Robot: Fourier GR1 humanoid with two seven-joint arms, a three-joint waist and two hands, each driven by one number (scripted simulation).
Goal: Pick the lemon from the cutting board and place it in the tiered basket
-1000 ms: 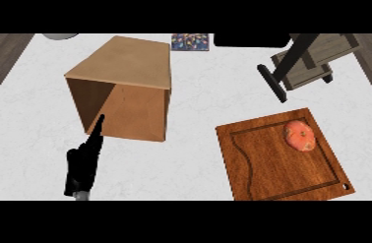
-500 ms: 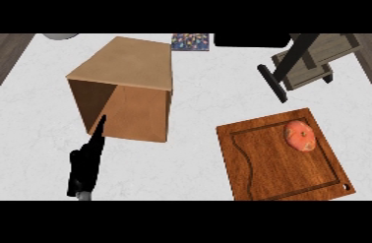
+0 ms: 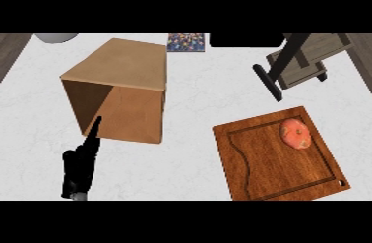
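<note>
Nearest, at the lower left of the head view, one hand shows: the left one, black, coming up from the bottom edge. Its fingers are straight and held together, pointing up and slightly right, the tips just at the lower front edge of the box. They hold nothing. The right hand is out of view.

The lemon lies well apart from those fingers, far over on the right side, with bare table between. It looks orange-pink and rests in the upper right corner of the board, inside the groove that runs round the board's face. There is one lemon and one board; the board is dark wood, turned a little off square, with a small hole near its lower right corner.

Further back on the left stands the single box, light brown, tilted, its open side facing down-left so that the shadowed inside shows.

Further still, at the upper right, stands one basket, a grey-brown tiered frame with dark posts and a dark foot reaching down toward the board. It is apart from the board and from the lemon.

At the far edge lie a small patterned item, a dark object beside it, and part of a pale round thing in the left corner.
</note>
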